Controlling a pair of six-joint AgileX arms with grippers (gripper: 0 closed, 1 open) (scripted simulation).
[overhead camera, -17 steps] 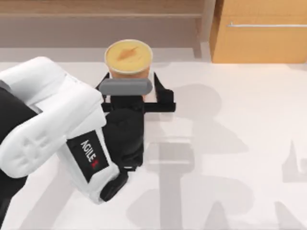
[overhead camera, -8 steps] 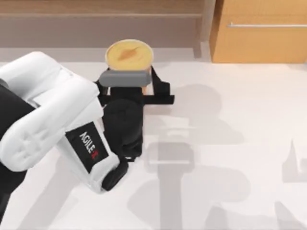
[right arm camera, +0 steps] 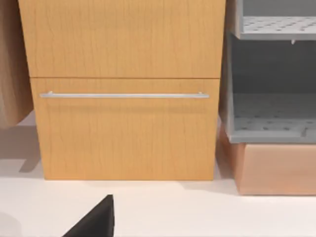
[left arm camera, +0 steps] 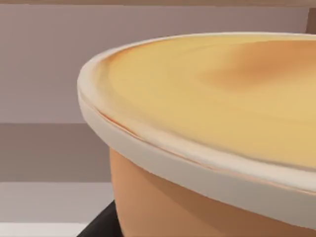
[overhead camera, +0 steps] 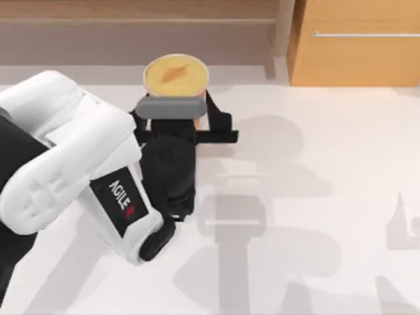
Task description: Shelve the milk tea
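While the top view has the left end effector [overhead camera: 176, 117] clamped on the milk tea [overhead camera: 176, 73] at the tabletop's [overhead camera: 328, 197] far edge, shelving isn't done. Left wrist view: cup lid close up. Right wrist view: cabinet [right arm camera: 123, 89] w/ grey shelves [right arm camera: 271, 123] beside it; right end effector state: can't tell.

White-shelled AgileX left arm with black fittings

The left arm [overhead camera: 65, 164] has bulky, rounded white casings, a black panel lettered "AGILE" in white with a small red mark, a black wrist section, a grey bar and black jaws.
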